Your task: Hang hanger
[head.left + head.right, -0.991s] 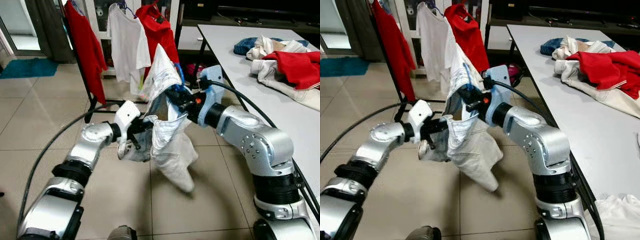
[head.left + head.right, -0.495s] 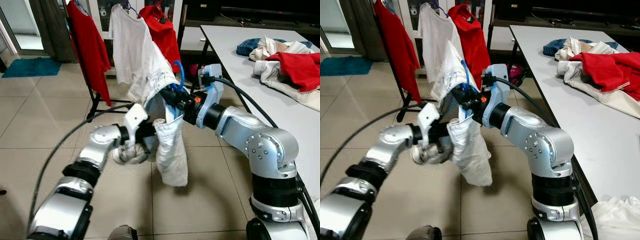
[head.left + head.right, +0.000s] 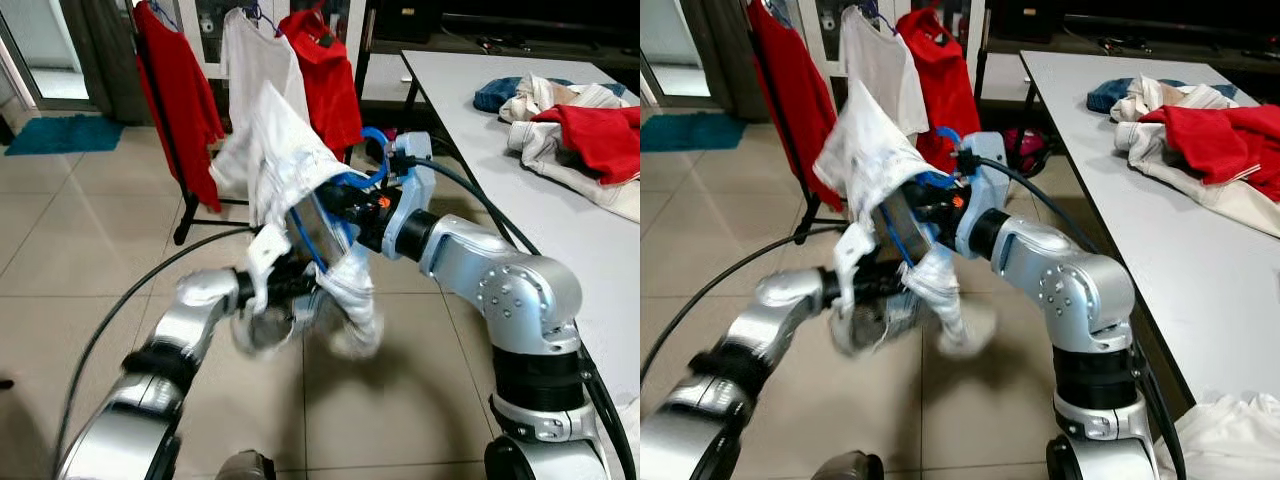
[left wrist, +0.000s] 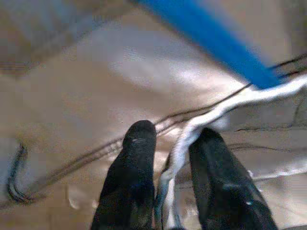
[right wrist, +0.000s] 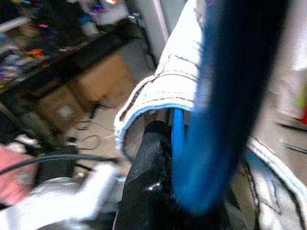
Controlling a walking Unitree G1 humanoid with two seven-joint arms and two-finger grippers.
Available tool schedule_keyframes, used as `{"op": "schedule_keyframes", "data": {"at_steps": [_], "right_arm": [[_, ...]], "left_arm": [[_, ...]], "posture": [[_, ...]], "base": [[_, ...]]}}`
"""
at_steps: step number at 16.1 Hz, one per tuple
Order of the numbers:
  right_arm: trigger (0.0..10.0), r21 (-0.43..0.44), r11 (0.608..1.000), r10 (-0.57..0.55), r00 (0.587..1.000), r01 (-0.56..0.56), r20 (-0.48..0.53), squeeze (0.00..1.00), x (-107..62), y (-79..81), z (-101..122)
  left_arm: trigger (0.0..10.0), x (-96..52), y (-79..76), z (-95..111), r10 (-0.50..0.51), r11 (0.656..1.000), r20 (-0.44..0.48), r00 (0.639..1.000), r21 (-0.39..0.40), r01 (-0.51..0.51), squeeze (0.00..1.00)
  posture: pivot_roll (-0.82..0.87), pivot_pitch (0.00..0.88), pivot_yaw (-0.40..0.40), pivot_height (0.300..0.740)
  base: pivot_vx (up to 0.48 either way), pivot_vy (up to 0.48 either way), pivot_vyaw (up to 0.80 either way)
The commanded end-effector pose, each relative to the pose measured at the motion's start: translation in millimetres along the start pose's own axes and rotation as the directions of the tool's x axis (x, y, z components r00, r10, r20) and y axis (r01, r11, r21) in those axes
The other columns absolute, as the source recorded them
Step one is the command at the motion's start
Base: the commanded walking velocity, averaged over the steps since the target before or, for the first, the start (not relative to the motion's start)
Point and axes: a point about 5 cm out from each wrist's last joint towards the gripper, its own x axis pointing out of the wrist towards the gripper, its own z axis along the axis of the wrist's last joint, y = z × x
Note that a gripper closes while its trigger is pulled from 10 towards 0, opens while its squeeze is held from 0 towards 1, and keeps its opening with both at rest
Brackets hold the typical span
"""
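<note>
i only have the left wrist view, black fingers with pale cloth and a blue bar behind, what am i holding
Observer: The left hand has its fingers open around a hem of a white garment, low in front of the robot.
Operator: and the blue bar
Observer: That is a blue hanger inside the garment, held higher by the right hand.
Operator: where would it hang
Observer: A clothes rack stands ahead on the tile floor, with a red shirt and a white shirt on it.
</note>
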Motion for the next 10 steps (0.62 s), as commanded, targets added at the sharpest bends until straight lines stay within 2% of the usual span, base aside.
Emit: {"op": "schedule_keyframes", "data": {"at_steps": [1,3,4,8,9,10], "right_arm": [[0.0,-0.016,0.995,-0.094,0.994,0.095,0.055,0.00,-4.7,-14.2,8.8],[0.0,-0.013,0.991,-0.132,0.990,0.133,0.056,0.00,-5.5,-20.5,7.6],[0.0,-0.007,0.984,-0.180,0.982,0.180,0.052,0.00,-6.1,-30.5,5.5],[0.0,-0.038,0.974,-0.224,0.974,0.225,0.027,0.00,-4.7,-42.4,-3.8],[0.0,-0.034,0.973,-0.229,0.973,0.230,0.024,0.00,-4.2,-45.6,-8.3],[0.0,-0.028,0.972,-0.234,0.972,0.235,0.023,0.00,-3.5,-48.1,-13.8]], "left_arm": [[10.0,-8.9,-0.5,9.5,-0.021,1.000,0.055,0.998,-0.004,0.021,1.00],[10.0,-14.8,-2.0,9.4,-0.013,1.000,0.063,0.998,-0.006,0.014,1.00],[10.0,-26.3,-1.3,14.3,0.030,1.000,0.096,0.995,0.000,-0.030,1.00],[10.0,-44.7,-1.7,25.9,0.077,0.997,0.151,0.986,-0.013,-0.076,1.00],[10.0,-52.0,2.6,29.4,0.154,0.988,0.180,0.972,-0.013,-0.155,1.00],[10.0,-56.7,6.4,28.6,0.224,0.974,0.153,0.962,-0.017,-0.224,1.00]], "posture": [[-0.13,0.000,-0.016,0.740],[-0.13,0.000,-0.016,0.740],[-0.12,0.000,-0.028,0.740],[-0.11,0.000,-0.041,0.740],[-0.11,0.000,-0.044,0.740],[-0.10,0.000,-0.049,0.740]], "base": [[0.000,0.000,0.00],[0.000,0.000,0.00],[0.000,0.000,0.00],[0.000,0.000,0.00],[0.000,0.000,0.00],[0.000,0.000,0.00]]}}
